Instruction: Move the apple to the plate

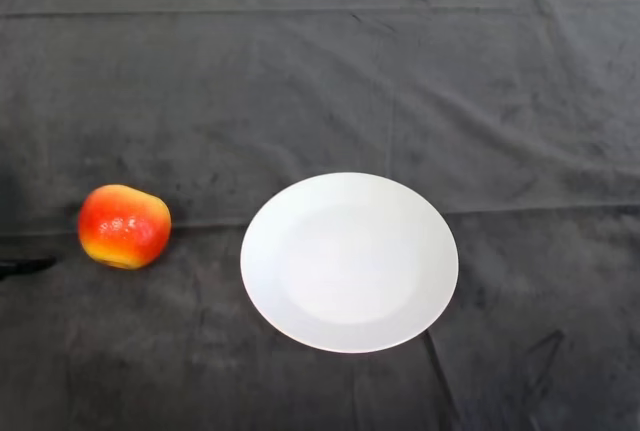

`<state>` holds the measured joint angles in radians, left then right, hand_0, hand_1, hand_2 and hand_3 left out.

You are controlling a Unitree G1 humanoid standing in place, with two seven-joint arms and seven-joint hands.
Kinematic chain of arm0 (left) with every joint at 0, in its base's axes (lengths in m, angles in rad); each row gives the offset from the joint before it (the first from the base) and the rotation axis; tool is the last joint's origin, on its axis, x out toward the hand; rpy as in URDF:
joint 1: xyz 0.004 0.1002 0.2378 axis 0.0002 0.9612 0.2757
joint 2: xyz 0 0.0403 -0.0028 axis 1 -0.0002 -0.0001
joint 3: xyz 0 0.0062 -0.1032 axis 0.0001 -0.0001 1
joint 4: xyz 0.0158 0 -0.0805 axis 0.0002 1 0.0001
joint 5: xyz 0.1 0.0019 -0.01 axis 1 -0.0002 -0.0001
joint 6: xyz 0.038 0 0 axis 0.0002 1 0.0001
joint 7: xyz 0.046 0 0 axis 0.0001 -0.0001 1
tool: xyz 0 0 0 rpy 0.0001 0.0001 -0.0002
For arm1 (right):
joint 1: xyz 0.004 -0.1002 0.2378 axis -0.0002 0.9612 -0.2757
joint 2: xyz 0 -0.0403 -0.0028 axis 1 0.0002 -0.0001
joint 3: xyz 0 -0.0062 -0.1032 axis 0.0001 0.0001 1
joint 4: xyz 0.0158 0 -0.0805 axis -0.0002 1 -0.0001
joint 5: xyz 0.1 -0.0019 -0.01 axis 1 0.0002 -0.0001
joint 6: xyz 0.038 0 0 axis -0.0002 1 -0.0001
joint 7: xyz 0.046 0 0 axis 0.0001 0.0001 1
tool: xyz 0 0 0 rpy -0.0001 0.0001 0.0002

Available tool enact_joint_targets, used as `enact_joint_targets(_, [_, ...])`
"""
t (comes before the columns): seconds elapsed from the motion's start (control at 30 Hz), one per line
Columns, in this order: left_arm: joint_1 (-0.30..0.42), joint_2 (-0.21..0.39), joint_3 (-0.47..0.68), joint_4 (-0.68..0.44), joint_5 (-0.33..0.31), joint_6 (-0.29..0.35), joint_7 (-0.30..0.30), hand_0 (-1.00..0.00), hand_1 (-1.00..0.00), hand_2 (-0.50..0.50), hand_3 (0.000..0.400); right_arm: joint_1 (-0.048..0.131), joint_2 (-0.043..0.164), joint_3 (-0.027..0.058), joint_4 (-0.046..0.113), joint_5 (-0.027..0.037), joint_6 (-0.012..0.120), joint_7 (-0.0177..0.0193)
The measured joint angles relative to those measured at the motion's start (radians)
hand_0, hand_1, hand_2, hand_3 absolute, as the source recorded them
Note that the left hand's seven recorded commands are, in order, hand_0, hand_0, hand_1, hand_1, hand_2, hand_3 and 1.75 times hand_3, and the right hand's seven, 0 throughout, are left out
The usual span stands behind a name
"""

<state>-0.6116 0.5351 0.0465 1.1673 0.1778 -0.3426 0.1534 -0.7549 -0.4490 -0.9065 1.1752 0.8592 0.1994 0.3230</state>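
Only a tiny bit of the robot's left hand (25, 266) shows. It is a thin black tip poking in at the left edge, low down over the dark cloth (320, 81). So little of it shows that I cannot tell how it is set, and it is not holding anything that I can see.

Just to the right of that black tip sits the apple (124, 226). It is red on top and yellow near the bottom, with small shiny spots on its skin. The apple is near the tip but not touching it; a strip of cloth lies between them. The apple rests on the cloth, on the left side of the table.

Farther to the right is the plate (349, 262). It is round and white, and it lies flat near the middle of the table. The plate has nothing on it. The apple is beside the plate, to its left, and a gap of cloth lies between the two. So the apple is between the black tip and the plate, closer to the tip.

The cloth covers the whole table and has a few folds and creases in it. A pale strip shows along the far edge at the top.
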Motion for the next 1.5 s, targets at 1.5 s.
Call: enact_joint_targets(1.5, [0.191,-0.142,-0.035,-0.512,-0.157,0.174,-0.352,0.0,0.0,0.0,0.0,0.0,0.0,0.002,0.0,0.0,0.0,-0.0001])
